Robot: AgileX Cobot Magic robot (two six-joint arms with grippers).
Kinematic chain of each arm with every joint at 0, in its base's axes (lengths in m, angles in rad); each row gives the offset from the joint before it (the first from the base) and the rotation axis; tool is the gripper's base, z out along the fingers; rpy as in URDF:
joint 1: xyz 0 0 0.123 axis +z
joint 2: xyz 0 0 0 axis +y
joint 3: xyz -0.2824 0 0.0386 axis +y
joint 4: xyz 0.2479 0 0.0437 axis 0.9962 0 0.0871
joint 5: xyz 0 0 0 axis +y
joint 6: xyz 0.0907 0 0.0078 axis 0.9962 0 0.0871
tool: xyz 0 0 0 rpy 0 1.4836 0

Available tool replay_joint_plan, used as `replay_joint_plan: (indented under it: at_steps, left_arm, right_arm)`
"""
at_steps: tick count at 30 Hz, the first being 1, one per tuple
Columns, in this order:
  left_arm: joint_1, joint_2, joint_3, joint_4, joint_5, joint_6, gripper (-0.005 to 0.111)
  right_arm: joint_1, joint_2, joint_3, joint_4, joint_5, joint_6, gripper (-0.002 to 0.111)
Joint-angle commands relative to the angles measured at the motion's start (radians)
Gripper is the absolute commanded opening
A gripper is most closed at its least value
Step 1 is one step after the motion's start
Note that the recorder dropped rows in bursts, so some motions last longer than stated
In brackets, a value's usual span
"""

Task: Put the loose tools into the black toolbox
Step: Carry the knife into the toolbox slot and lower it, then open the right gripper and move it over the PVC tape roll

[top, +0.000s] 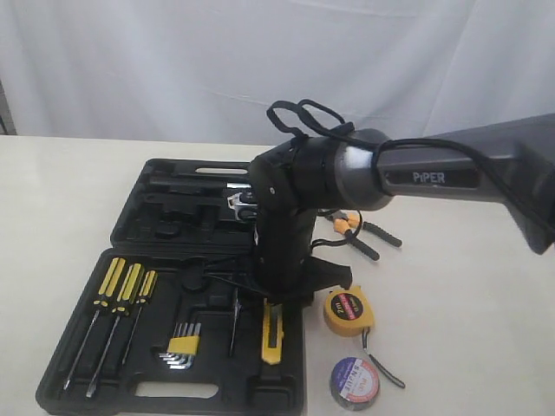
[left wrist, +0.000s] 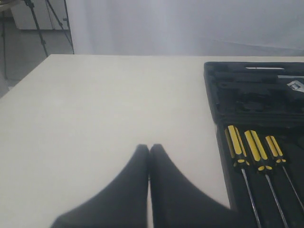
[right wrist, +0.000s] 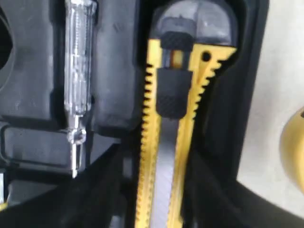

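Utility knife (top: 272, 334), flat, lengthwise in toolbox (top: 251, 394) recess

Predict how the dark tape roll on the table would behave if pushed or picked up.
Lying flat, label up, the tape roll would probably slide across the table rather than roll. Tipped on edge, its round shape would likely let it roll off. It looks small and compact, so probably light and firm.

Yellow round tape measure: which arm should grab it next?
Right, probably. The right gripper hangs over the yellow-black utility knife in the black plastic toolbox, beside the yellow round tape measure; the left gripper sits shut beyond the toolbox's other side.
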Motion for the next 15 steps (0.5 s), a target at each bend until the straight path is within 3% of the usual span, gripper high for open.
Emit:
replay_joint_plan:
  at_steps: [1,15]
  left_arm:
    - [-0.005,-0.001,0.003,-0.008,-0.008,-0.004,0.000]
    - [-0.005,-0.001,0.003,-0.008,-0.008,-0.004,0.000]
  right_arm:
    - [-0.002,0.004,-0.006,-0.011,-0.015,0.000,0.052]
    - [-0.002,-0.058,-0.037,-0.032,-0.005,-0.002,0.055]
